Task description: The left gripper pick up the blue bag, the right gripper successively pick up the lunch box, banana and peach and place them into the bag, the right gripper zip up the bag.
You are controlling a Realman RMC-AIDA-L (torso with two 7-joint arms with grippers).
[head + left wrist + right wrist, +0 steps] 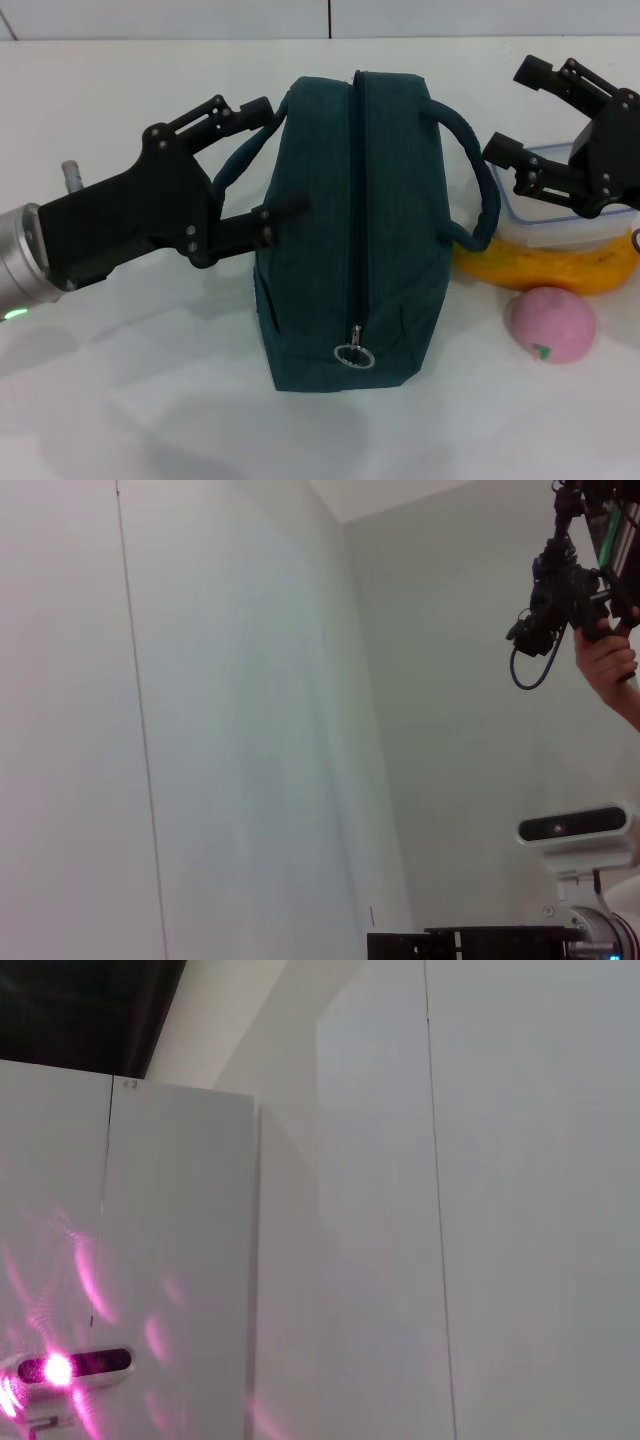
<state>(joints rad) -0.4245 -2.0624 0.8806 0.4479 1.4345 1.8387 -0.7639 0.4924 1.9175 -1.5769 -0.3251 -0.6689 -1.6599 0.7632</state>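
White table: zipped blue bag (no legible writing) between spread left hand, right hand.

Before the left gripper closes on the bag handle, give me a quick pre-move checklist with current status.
1. Left gripper open, fingers either side of the near handle: ok.
2. Blue bag zipped shut, ring pull at the near end; must be opened before loading: not ok.
3. Right gripper open above the lunch box: ok.
4. Banana and peach beside the bag: ok.
5. Handle contact with the fingers: cannot tell.
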